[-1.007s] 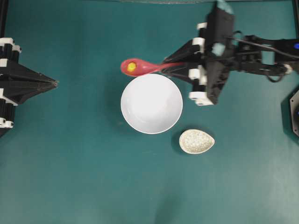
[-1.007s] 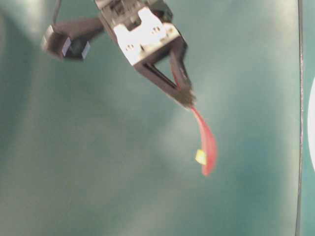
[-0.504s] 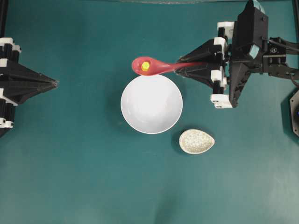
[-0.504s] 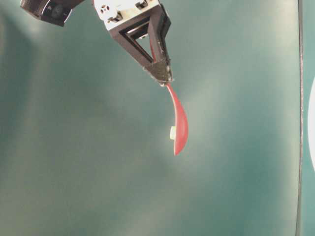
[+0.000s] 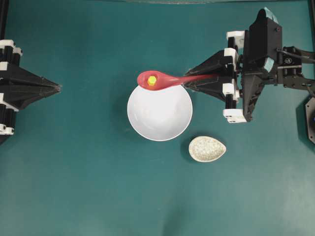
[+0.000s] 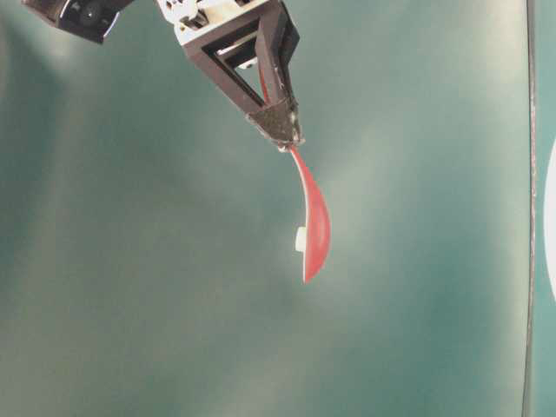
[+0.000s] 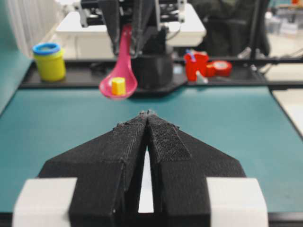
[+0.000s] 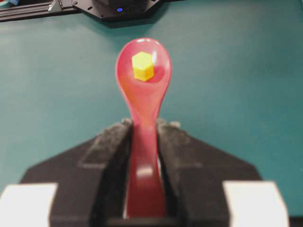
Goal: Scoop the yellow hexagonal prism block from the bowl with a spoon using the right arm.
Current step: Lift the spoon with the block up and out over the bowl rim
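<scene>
My right gripper is shut on the handle of the pink-red spoon, held level in the air. The yellow hexagonal prism block lies in the spoon's scoop, over the far rim of the white bowl, which looks empty. The right wrist view shows the spoon between my fingers with the block in it. The left wrist view shows the spoon and block ahead. My left gripper is shut and empty at the left edge, far from the bowl. The table-level view shows the spoon edge-on.
A small speckled egg-shaped dish sits right of the bowl, toward the front. Beyond the table in the left wrist view stand a yellow tub and red items. A black base sits at the right edge.
My right arm drew back to the right and rose a little, carrying the spoon and block from left of the bowl's far rim to over that rim. The left arm has not moved.
</scene>
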### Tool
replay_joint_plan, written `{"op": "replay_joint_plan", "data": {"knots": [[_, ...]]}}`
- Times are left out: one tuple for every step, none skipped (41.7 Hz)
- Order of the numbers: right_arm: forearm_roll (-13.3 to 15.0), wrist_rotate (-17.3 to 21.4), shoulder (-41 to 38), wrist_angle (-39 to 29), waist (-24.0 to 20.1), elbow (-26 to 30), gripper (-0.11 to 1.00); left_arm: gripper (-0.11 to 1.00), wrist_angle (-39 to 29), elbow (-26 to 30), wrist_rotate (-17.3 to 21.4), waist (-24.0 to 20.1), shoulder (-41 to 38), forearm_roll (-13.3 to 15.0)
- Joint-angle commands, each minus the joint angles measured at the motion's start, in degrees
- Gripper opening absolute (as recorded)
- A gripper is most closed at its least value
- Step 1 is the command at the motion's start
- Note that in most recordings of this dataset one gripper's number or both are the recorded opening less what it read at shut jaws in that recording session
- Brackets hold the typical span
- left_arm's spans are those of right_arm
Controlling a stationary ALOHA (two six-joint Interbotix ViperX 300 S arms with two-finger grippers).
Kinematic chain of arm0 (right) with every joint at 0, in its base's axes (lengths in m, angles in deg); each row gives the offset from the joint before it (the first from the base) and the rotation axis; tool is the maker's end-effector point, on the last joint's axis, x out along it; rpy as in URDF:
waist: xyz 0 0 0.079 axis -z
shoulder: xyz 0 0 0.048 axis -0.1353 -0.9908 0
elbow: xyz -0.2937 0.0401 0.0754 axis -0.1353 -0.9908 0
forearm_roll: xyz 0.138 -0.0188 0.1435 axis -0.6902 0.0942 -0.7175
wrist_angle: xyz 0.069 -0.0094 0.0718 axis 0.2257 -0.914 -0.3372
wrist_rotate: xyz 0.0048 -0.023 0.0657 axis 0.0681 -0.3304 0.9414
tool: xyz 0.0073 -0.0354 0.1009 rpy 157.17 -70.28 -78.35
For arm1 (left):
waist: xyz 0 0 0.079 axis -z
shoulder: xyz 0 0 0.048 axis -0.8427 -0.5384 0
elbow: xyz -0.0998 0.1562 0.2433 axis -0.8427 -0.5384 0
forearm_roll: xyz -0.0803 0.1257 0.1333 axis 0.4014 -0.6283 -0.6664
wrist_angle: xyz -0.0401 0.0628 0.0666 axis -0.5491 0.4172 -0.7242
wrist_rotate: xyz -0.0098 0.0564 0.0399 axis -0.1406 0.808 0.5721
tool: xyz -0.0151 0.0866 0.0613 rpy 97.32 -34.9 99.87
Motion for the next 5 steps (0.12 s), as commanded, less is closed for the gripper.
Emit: {"op": "replay_joint_plan", "data": {"knots": [[0.0, 0.1, 1.0, 0.3, -0.1, 0.6, 0.24, 0.00, 0.4, 1.1, 0.0, 0.0, -0.4, -0.2], [0.0, 0.1, 1.0, 0.3, -0.1, 0.7, 0.24, 0.00, 0.3, 1.1, 0.0, 0.0, -0.4, -0.2], [-0.1, 0.1, 1.0, 0.3, -0.1, 0.7, 0.24, 0.00, 0.3, 1.1, 0.0, 0.0, -0.4, -0.2], [0.0, 0.1, 1.0, 0.4, -0.1, 0.7, 0.24, 0.00, 0.2, 1.1, 0.0, 0.0, -0.4, -0.2], [0.0, 0.1, 1.0, 0.4, -0.1, 0.7, 0.24, 0.00, 0.0, 1.1, -0.1, 0.0, -0.4, -0.2]]}}
